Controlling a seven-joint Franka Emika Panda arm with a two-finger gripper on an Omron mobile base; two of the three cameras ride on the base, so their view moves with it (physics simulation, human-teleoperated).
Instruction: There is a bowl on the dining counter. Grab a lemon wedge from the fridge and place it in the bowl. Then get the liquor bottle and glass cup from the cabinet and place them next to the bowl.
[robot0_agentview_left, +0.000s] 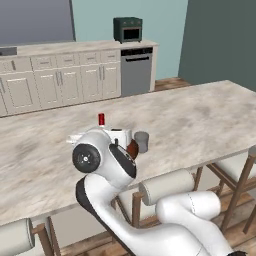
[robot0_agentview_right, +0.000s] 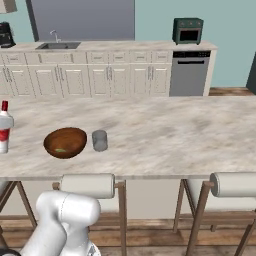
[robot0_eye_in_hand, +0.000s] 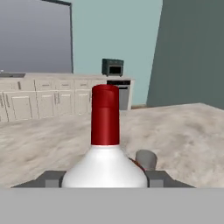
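While the hand view placed the liquor bottle (robot0_eye_in_hand: 105, 162) directly between the two dark finger tips (robot0_eye_in_hand: 51, 178), with its white shoulder filling the gap and its red cap standing upright above, the fingers sat against the bottle's sides, closed on it at a wide spread. From the right base view the same bottle (robot0_agentview_right: 4, 127) was held upright above the dining counter (robot0_agentview_right: 175, 135) at the far left edge of the frame, white with a red cap and a red label band. That view also gave an unobstructed look at the brown bowl (robot0_agentview_right: 65, 142), which held a small pale green piece inside, and at the grey glass cup (robot0_agentview_right: 100, 140) standing just beside the bowl on its right. Seen from the left base view, the arm's white elbow and dark joint covered most of the bowl (robot0_agentview_left: 132, 148), leaving only a brown sliver, and only the bottle's red cap (robot0_agentview_left: 101, 119) rose above the hand; the glass cup (robot0_agentview_left: 141, 141) stood clear to the right. Cushioned stools (robot0_agentview_right: 89, 185) lined the near counter edge. Against the back wall stood cream cabinets (robot0_agentview_right: 100, 77), a grey dishwasher (robot0_agentview_right: 188, 74), a dark green toaster oven (robot0_agentview_right: 187, 30) and a sink (robot0_agentview_right: 58, 45).
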